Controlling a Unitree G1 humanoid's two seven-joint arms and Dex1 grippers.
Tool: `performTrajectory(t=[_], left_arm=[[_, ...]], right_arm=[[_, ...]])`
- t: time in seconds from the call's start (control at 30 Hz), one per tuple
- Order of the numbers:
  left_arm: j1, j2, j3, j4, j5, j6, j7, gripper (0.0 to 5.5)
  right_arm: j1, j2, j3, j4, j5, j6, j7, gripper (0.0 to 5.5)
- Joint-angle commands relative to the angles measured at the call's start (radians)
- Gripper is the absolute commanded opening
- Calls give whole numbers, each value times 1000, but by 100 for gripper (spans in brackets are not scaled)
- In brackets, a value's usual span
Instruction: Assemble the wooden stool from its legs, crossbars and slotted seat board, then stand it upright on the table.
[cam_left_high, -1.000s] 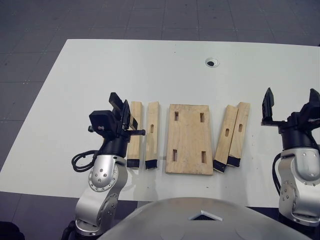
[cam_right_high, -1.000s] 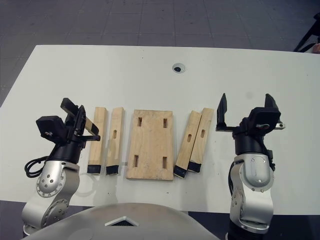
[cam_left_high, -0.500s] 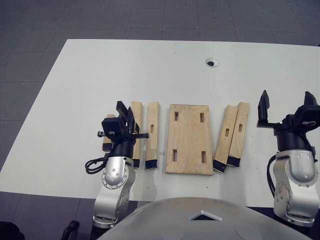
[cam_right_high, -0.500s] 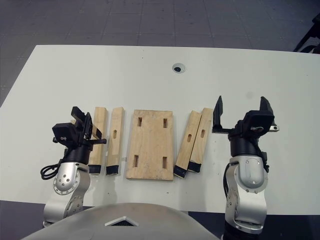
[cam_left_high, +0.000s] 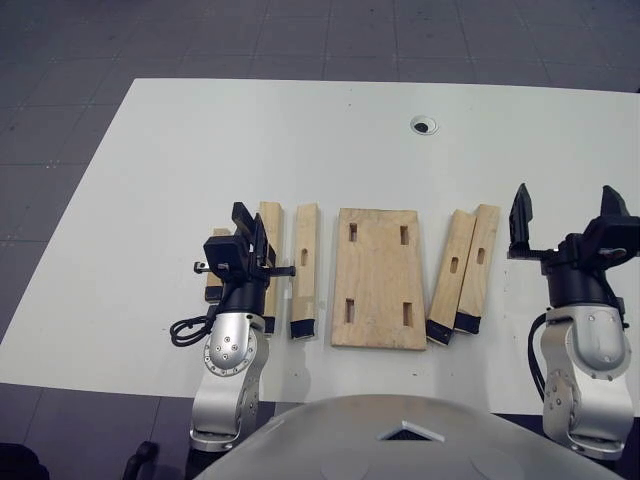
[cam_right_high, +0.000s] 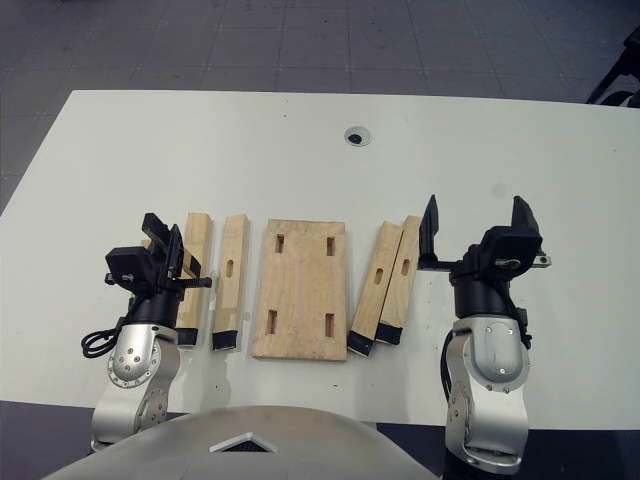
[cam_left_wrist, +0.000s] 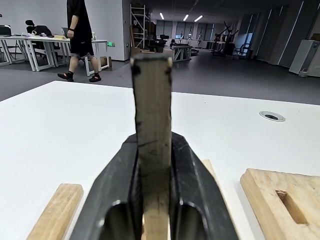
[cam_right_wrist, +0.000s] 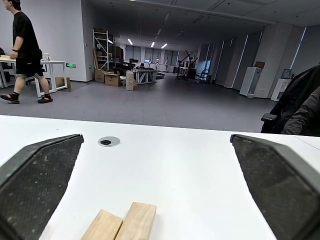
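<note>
Head view: the white table (cam_left_high: 150, 180) carries the parts in one row near its front edge. In the middle lies the pale wooden seat board (cam_left_high: 378, 300), flat, rectangular and rough-grained; its four small rectangular slots face up, I think so that the leg ends can enter from above. Toward the left edge lies the left pair of legs (cam_left_high: 305, 240), square wooden bars with black caps at their near ends, one of them with a slot in its face. Toward the right edge lies the right pair of legs (cam_left_high: 478, 250), of the same kind, touching each other, a little slanted, both slotted. A round cable hole (cam_left_high: 424, 125) is near the back edge. The left gripper (cam_left_high: 250, 235) stands over the outer left leg; just beside it, on the left-edge side, lies a short wooden piece (cam_left_high: 213, 285). The right gripper (cam_left_high: 566, 225) hangs near the right edge, beside the right legs, with its fingers wide apart and holding nothing.

Left wrist view: the black fingers are pressed on a thin wooden bar (cam_left_wrist: 152, 100), straight and flat-sided, with darkened corners at its free end. It is probably a crossbar, gripped on the flat faces so that the end is free for a slot.

Right wrist view: the two dark pads (cam_right_wrist: 40, 185), finely pebbled, are spread. Between them, lower, the far ends of the right legs show, so this arm seems ready to take one.
</note>
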Motion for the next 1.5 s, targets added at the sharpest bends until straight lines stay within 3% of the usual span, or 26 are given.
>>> performTrajectory(t=[0.03,0.2,0.63,1.5], left_arm=[[-20,-19,17,-49,-13,14,-15,42],[-33,-27,25,-102,-17,38,-24,42],[-76,-27,91,33,32,-13,-31,42],[-49,-40,81,46,43,-19,-64,42]], right_arm=[[7,8,6,5,-8,-11,4,550],[16,14,18,4,-15,-13,2,550],[29,22,15,-3,-5,-15,8,550],[35,28,33,13,-13,-24,7,550]])
